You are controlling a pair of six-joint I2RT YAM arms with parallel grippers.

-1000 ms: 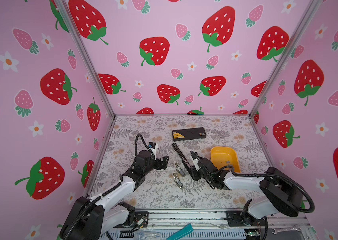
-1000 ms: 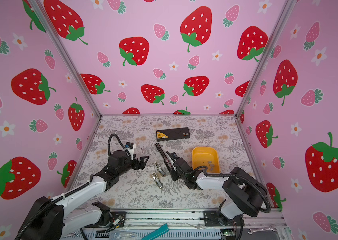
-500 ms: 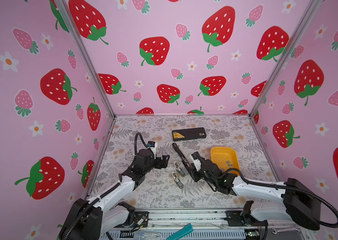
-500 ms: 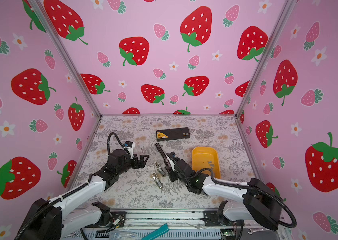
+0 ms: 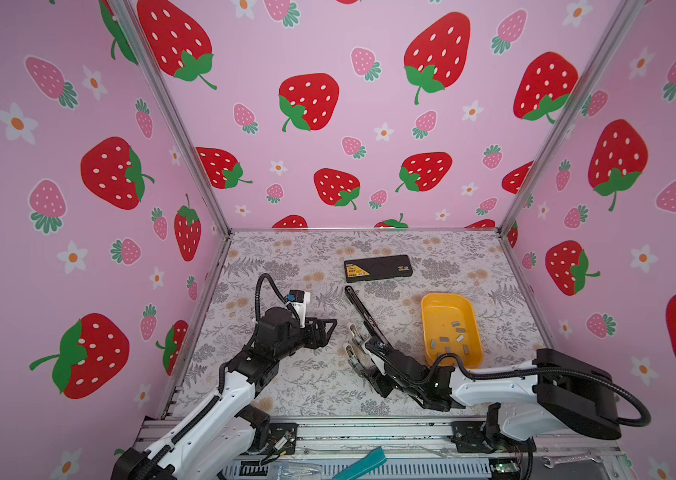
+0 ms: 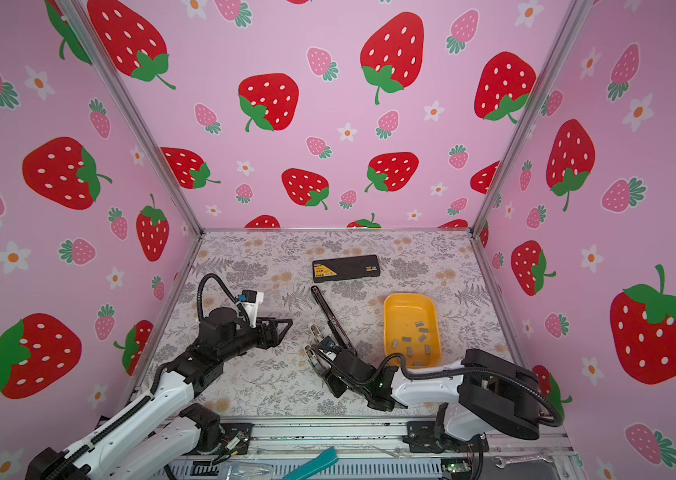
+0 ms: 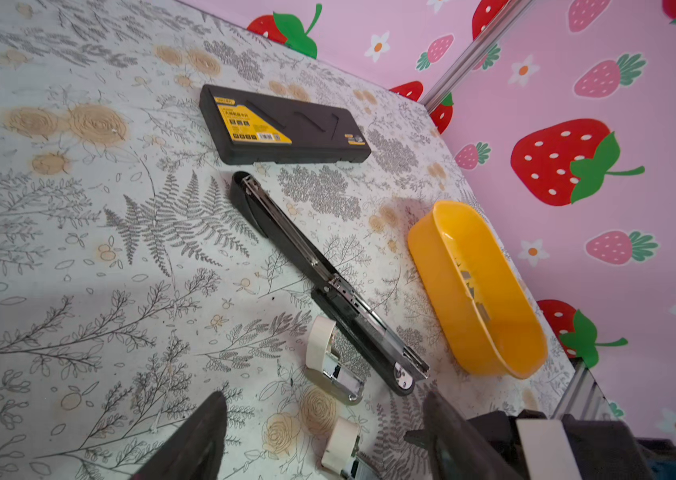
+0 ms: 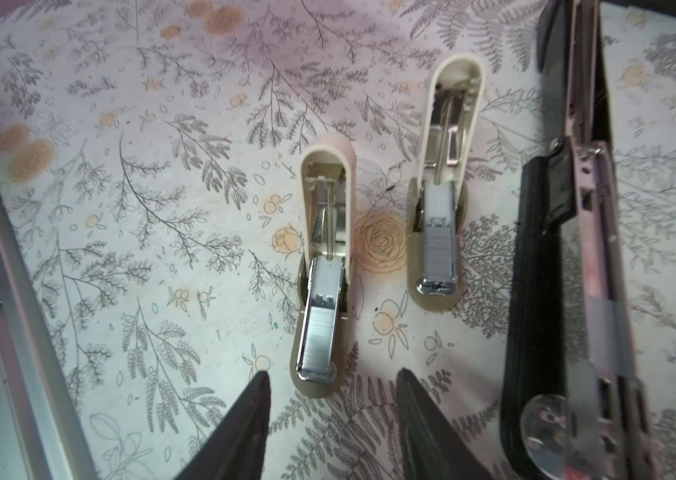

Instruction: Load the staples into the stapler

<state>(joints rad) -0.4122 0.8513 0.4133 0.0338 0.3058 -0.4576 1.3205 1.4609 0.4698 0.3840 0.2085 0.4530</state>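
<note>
Clock: we read it on both top views, with 12 at the back wall.
Stapler (image 5: 363,318): black and opened out flat on the table (image 5: 286,382) near the middle, running from 11 to 5.
Staples (image 5: 450,338): about ten small grey strips lying loose in the near half of the tray (image 5: 444,309); neither gripper holds any.
Tray: yellow, at 3 of the stapler and apart from it.
Box (image 5: 378,266): black with a yellow label, at 12 of the stapler, just beyond its far tip.
Beige staplers (image 8: 319,291): two, open and side by side, at 8 of the stapler's near end; each shows a ribbed silver block in its channel.
Left gripper (image 5: 328,331): at 9 of the stapler and apart from it, pointing toward 3; we see its jaws spread with nothing between them.
Right gripper (image 8: 332,374): low by the beige pair, pointing toward 10; its jaws are spread and empty, the tips just short of one beige stapler's end.
</note>
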